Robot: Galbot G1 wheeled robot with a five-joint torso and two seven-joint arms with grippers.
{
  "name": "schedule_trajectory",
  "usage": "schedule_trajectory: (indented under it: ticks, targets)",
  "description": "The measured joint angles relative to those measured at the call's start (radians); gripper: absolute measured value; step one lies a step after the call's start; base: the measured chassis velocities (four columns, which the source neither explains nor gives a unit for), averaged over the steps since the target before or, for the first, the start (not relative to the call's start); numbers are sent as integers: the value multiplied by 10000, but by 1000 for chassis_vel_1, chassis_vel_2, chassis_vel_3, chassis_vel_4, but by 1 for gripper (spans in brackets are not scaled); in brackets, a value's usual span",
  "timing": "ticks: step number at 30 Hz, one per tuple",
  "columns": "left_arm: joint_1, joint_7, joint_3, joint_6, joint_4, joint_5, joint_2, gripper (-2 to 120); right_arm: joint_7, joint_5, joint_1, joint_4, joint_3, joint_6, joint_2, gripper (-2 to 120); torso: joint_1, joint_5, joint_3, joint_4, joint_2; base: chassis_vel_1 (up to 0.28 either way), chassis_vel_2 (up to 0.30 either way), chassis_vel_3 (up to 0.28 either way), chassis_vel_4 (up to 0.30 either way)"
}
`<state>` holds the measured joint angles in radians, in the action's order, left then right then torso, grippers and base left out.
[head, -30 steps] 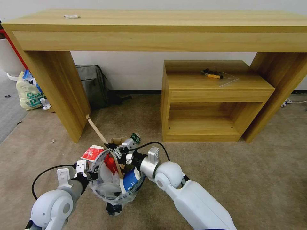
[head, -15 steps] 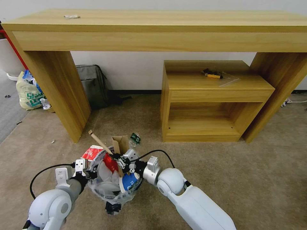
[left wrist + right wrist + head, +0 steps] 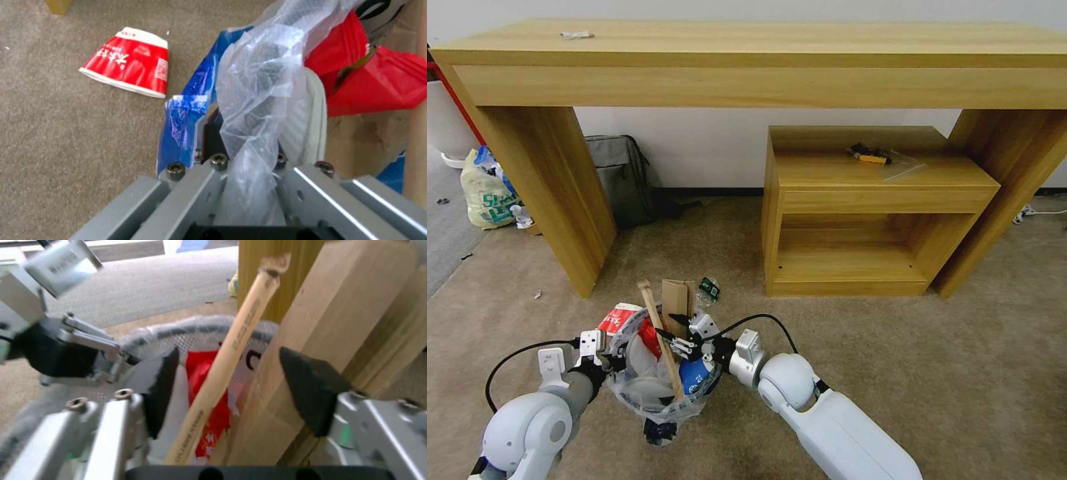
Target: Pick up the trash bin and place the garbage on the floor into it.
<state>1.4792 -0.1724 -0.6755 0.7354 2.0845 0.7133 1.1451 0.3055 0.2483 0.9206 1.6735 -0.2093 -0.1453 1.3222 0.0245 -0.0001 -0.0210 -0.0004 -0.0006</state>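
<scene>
**Stick dropped into bin**

Over last sec, wooden stick [image 3: 662,347] swung from leaning far-left to steeper, now inside trash bin [image 3: 657,373]. Right gripper [image 3: 677,337] let go, jaws spread, hovering at bin's far-right rim. Left gripper [image 3: 610,360] clenched on bin rim, bin near, centre-left. One item more binned; red-white cup [image 3: 126,61] left on floor [image 3: 894,347]. Cup print unreadable.

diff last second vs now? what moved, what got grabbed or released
The right gripper moved down and opened, releasing the wooden stick. The stick swung from a low lean toward the desk leg to nearly upright in the trash bin. Unchanged: the left gripper clamps the bin's rim and liner; the red-white paper cup lies put.
</scene>
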Motion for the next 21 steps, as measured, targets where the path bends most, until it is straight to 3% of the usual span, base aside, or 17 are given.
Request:
schedule_trajectory:
  ticks: [11, 21]
  targets:
    - [-46, -2, -164, 0, -156, -15, 90, 0, -348, 85, 230, 873, -5, -55, -152, 98, 0, 0, 0, 1, 1, 0, 0, 0, 0]
    - [-25, -4, -301, 0, -222, -13, 125, 0, -924, 537, 594, 1869, 599, -208, -351, 100, 0, 0, 1, 0, 0, 0, 0, 0, 0]
